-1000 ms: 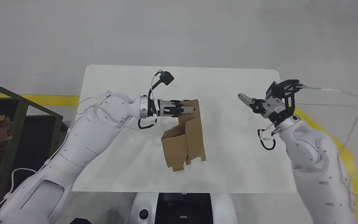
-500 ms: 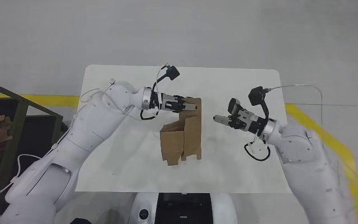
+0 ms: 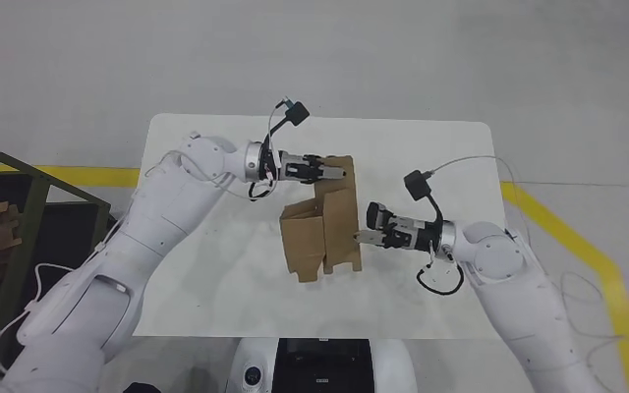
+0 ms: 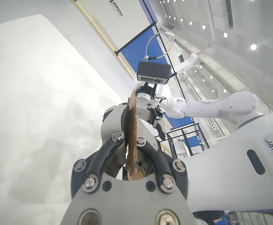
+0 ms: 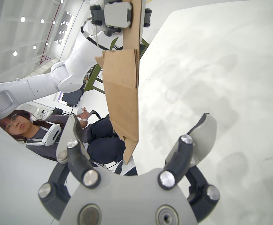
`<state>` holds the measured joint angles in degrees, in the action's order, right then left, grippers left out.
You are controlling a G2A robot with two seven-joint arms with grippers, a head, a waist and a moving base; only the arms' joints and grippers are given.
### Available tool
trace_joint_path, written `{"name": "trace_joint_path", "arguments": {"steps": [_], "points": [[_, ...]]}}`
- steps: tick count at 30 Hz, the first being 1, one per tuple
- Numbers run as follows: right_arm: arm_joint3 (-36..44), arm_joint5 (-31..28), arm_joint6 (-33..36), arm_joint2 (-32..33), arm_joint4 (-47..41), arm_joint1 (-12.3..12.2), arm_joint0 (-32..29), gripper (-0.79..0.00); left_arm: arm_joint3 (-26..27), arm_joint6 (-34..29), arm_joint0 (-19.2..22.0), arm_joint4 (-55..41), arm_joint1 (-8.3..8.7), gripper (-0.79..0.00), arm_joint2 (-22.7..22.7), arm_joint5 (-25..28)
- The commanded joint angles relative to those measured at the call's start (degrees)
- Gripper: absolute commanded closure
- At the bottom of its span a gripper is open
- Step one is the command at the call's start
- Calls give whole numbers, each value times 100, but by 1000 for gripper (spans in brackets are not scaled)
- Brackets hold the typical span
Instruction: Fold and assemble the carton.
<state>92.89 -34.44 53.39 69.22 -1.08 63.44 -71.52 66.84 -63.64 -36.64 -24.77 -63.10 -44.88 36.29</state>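
While the left end effector (image 3: pixel 339 171) holds its far panel, the carton (image 3: pixel 319 231) is level in the air above the middle of the tabletop (image 3: pixel 197 147).

Carton: brown corrugated cardboard, partly opened. In the top view two panels sit side by side, the one on the left arm's side bent out at an angle. Its underside is clear of the tabletop.

Left end effector: clenched on the carton's far top edge. The left wrist view shows the cardboard edge (image 4: pixel 133 102) pinched between both fingers of the end effector (image 4: pixel 130 127).

Right end effector (image 3: pixel 362 236): released, jaws spread wide, at the carton's edge on the right arm's side and low on the panel. In the right wrist view a corner of the carton (image 5: pixel 121 85) lies between the two fingers of the end effector (image 5: pixel 138 127). Contact with either finger (image 5: pixel 73 125) cannot be told.

Far grip, from the right wrist: the left end effector (image 5: pixel 128 12) clamps the upper flap.

Tabletop: white, rounded corners.
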Motion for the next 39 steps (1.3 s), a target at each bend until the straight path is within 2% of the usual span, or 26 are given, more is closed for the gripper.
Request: {"name": "trace_joint_path", "arguments": {"steps": [1,8,12,15,18,21,22,23,24,26,27,29,30,36,39], "points": [[-14,-35,-46,-8,-51,3,10,-785,-13,-9,4,-23,-7,0,12,-17],[-14,-35,-46,-8,-51,3,10,-785,-13,-9,4,-23,-7,0,12,-17],[2,23,-121,-53,-82,9,-9,-785,161,71,-157,1,-8,0,5,-100],[-115,30,10,-184,-241,19,105,-785,193,-39,-200,-53,-14,0,-7,-86],[-386,-98,337,-358,-824,39,289,-785,187,-154,-196,-66,-27,0,-5,-90],[-661,-150,564,-423,-903,39,492,-785,167,-240,-176,-79,-43,0,-8,-95],[-710,-167,599,-446,-919,40,533,-730,158,-258,-172,-82,-48,0,-9,-96],[-757,-183,621,-465,-943,41,563,-449,149,-272,-169,-92,-54,0,-12,-100],[-791,-206,655,-487,-979,42,590,-332,141,-290,-162,-95,-59,0,-12,-103],[-850,-240,739,-521,-1028,39,645,-212,118,-310,-152,-97,-72,0,-14,-101],[-874,-247,781,-537,-1057,38,668,-182,104,-322,-147,-98,-79,0,-14,-98],[-922,-263,865,-574,-1161,36,702,-182,77,-344,-143,-116,-93,0,-10,-100],[-945,-265,909,-591,-1207,35,721,-157,62,-357,-139,-121,-99,0,-10,-103],[-1043,-370,1180,-713,-1550,35,820,-151,6,-417,-117,-133,-134,0,-17,-107],[-1059,-398,1248,-754,-1619,33,854,-102,-14,-440,-112,-146,-145,0,-27,-113]]}}
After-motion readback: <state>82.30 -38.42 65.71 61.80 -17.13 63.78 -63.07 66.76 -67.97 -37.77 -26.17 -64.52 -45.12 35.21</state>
